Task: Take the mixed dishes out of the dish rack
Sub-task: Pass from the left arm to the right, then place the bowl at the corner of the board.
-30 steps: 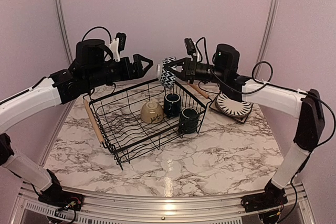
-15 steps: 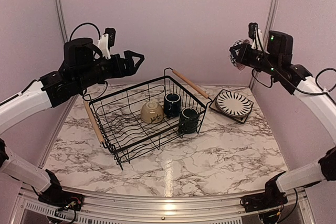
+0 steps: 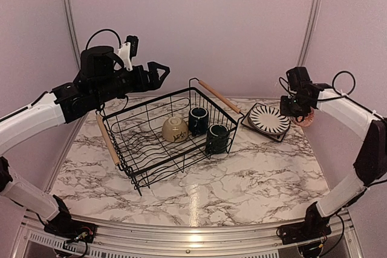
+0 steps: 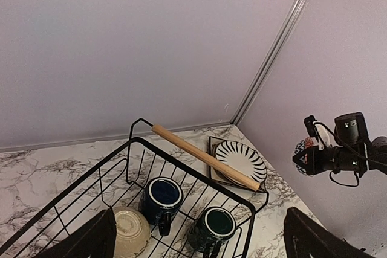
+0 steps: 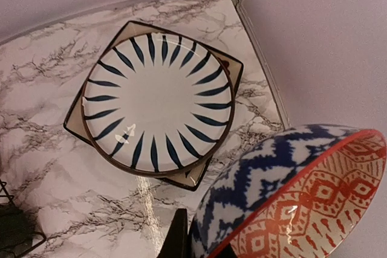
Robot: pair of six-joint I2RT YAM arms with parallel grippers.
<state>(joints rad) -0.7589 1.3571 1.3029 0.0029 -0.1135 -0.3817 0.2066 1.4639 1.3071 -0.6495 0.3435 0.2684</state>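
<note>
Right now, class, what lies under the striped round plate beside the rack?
A square plate, only its corners showing around the striped plate; it rests on the marble table. Its middle is covered, so its pattern and any dish sandwiched between cannot be seen.

White marble table (image 3: 242, 179), grey-veined; lilac walls (image 3: 193, 22) behind; metal posts (image 3: 66, 16) at far corners; metal rail (image 3: 193, 237) along near edge.

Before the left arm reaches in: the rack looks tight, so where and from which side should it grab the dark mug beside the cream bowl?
Probably the body of the dark mug, from straight above. It stands upside down, mouth down, while the dish rack wires, the cream bowl and the second mug crowd its sides. Jaws astride the body, clear of the handle.
</note>
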